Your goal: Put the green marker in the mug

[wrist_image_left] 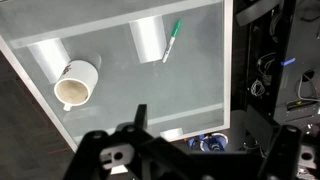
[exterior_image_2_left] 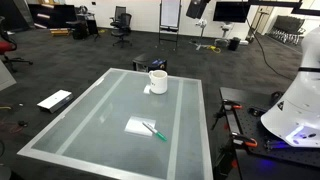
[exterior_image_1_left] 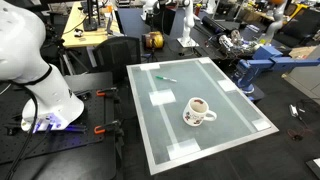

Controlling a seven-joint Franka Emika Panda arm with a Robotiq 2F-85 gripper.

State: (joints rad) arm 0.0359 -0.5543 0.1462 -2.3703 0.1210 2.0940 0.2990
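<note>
Green marker [exterior_image_1_left: 165, 78] flat on table [exterior_image_1_left: 230, 100], well apart from mug [exterior_image_1_left: 199, 111] (upright, dark inside). Gripper [wrist_image_left: 140, 125] above table in wrist view, touching neither item; jaws fully open, dark fingers visibly apart.

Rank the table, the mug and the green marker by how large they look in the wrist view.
1. Table, largest by far.
2. Mug.
3. Green marker, smallest, only a thin stick.
</note>
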